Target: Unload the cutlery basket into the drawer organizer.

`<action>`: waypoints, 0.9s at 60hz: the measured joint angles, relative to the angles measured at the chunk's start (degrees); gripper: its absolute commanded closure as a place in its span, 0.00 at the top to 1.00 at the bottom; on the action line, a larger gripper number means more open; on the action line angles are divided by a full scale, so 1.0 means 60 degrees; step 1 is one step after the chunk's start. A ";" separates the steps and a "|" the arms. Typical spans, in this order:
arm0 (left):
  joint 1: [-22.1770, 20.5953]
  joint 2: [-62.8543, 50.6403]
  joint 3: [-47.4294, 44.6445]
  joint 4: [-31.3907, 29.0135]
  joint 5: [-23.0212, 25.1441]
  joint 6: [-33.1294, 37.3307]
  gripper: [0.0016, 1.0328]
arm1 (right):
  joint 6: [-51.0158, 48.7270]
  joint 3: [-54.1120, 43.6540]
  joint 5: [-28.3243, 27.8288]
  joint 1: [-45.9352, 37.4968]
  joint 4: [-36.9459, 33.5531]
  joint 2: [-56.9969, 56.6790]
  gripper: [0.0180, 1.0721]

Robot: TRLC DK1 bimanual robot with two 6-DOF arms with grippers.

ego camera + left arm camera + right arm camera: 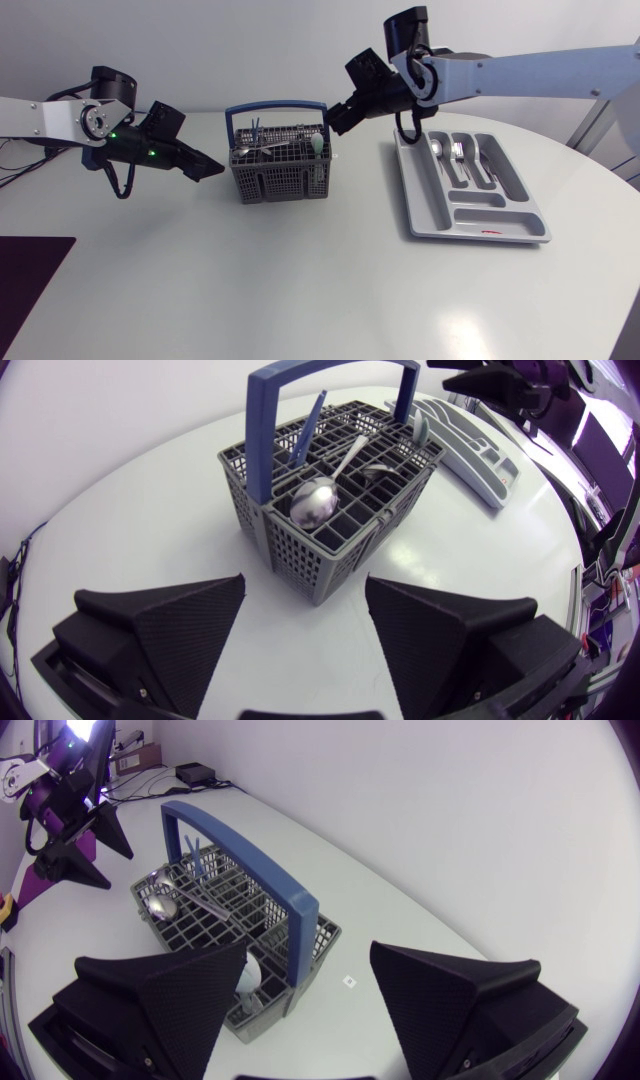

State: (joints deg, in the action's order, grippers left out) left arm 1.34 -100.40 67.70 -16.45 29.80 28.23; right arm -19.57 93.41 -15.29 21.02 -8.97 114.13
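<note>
The grey cutlery basket [280, 160] stands on the white table [300, 280] between the two arms, its blue handle [275, 106] arching upright over the top. Inside it a silver spoon [314, 501] lies tilted with its bowl up, a blue utensil [308, 428] leans near the handle, and a pale spoon [318, 143] pokes up at the corner nearest the right arm. The left gripper [212, 170] hangs just beside the basket with its wedge fingers spread wide and nothing between them, the basket sitting just ahead of it. The right gripper [336, 122] hovers by the basket's opposite side, near the rim; its fingers are also wide apart and hold nothing. Off to the right, well apart from the basket, lies the grey drawer organizer [500, 228], with a few silver pieces [438, 150] lying in its far compartments.
</note>
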 measured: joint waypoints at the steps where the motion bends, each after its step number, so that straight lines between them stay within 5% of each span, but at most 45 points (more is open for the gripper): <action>1: 0.0000 -0.0051 0.0018 0.0000 0.0025 0.0033 0.88 | 0.0029 0.0142 -0.0007 0.0015 -0.0036 0.0109 0.71; 6: 0.0000 -0.0291 0.0091 0.0004 0.0230 0.0095 0.88 | 0.0142 0.0911 -0.0018 0.0087 -0.0393 0.0670 0.67; 21: 0.0000 -0.0929 0.0408 0.0007 0.0805 0.0277 0.78 | 0.0310 0.2262 0.0229 0.0160 -0.0790 0.1792 0.31; 37: -0.0240 -0.1235 0.0459 0.0270 0.1461 0.0306 0.71 | 0.0335 0.2382 0.0375 0.0463 -0.0823 0.2218 0.10; 54: -0.0310 -0.1279 0.0444 0.0295 0.1566 0.0306 0.71 | 0.0554 0.2368 0.0444 0.0499 -0.0827 0.2218 0.07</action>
State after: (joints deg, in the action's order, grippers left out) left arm -0.51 -108.07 70.37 -14.68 39.20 30.06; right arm -16.25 107.61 -12.62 24.01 -13.93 127.44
